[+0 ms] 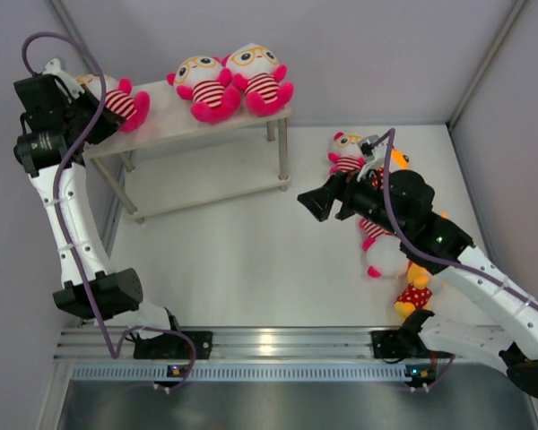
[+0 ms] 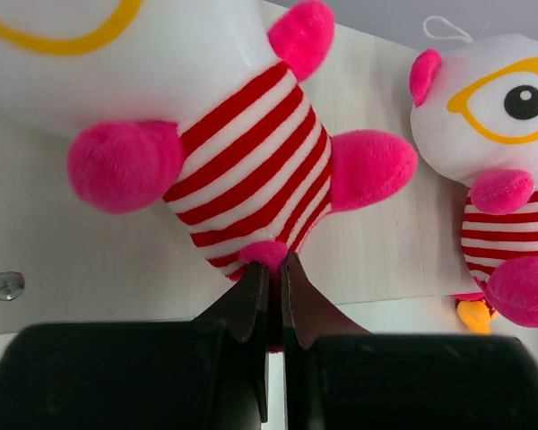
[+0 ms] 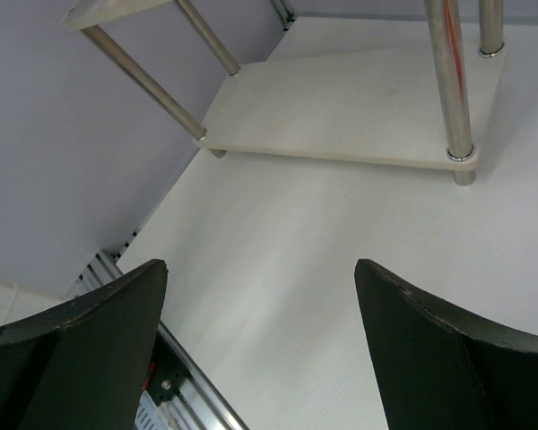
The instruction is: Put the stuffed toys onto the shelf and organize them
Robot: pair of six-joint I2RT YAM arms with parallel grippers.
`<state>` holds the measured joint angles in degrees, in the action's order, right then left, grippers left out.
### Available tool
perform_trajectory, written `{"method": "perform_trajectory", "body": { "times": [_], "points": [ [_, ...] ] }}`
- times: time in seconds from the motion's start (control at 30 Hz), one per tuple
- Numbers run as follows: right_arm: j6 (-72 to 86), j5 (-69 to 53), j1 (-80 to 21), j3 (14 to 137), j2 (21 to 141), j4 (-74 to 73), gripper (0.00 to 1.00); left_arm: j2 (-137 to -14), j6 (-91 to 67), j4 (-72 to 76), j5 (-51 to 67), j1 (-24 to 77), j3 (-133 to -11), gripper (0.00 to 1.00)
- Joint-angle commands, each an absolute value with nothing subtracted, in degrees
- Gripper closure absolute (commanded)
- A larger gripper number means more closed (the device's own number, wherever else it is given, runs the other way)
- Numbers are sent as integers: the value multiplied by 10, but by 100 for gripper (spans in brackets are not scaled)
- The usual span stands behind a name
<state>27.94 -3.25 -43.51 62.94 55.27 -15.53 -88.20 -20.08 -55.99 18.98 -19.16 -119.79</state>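
The shelf (image 1: 170,125) stands at the back left. Three striped stuffed toys are on its top board: one at the left end (image 1: 121,100), two side by side at the right (image 1: 206,87) (image 1: 262,79). My left gripper (image 1: 94,115) is shut on the left toy's pink bottom nub; in the left wrist view the gripper (image 2: 273,269) pinches the toy (image 2: 251,170), which lies on the board (image 2: 90,260). My right gripper (image 1: 310,202) is open and empty above the floor (image 3: 260,266). More striped toys (image 1: 345,152) (image 1: 384,253) and orange-yellow ones (image 1: 415,294) lie at the right, partly hidden by the right arm.
The shelf's lower board (image 3: 359,107) and silver legs (image 3: 453,90) show in the right wrist view. Grey walls enclose the table on the left, back and right. An aluminium rail (image 1: 269,345) runs along the near edge.
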Motion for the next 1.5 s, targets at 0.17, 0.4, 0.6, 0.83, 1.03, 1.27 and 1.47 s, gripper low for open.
{"method": "perform_trajectory", "body": {
  "times": [0.17,0.4,0.6,0.83,1.03,1.27,1.47],
  "points": [
    [265,-3,-439,641,539,-165,14,-885,-213,-502,286,-191,-1201,100],
    [264,-4,-439,638,530,-168,13,-884,-169,-504,333,-179,-1189,100],
    [260,10,-439,642,527,-176,14,-881,-160,-504,378,-171,-1157,100],
    [258,14,-439,643,529,-181,13,-885,-141,-505,370,-142,-1154,100],
    [258,15,-439,653,532,-186,13,-889,-140,-504,347,-134,-1157,100],
    [253,17,-439,660,537,-190,11,-896,-137,-504,338,-133,-1173,48],
    [222,63,-439,676,548,-216,3,-898,-127,-504,337,-133,-1181,26]
  ]
}}
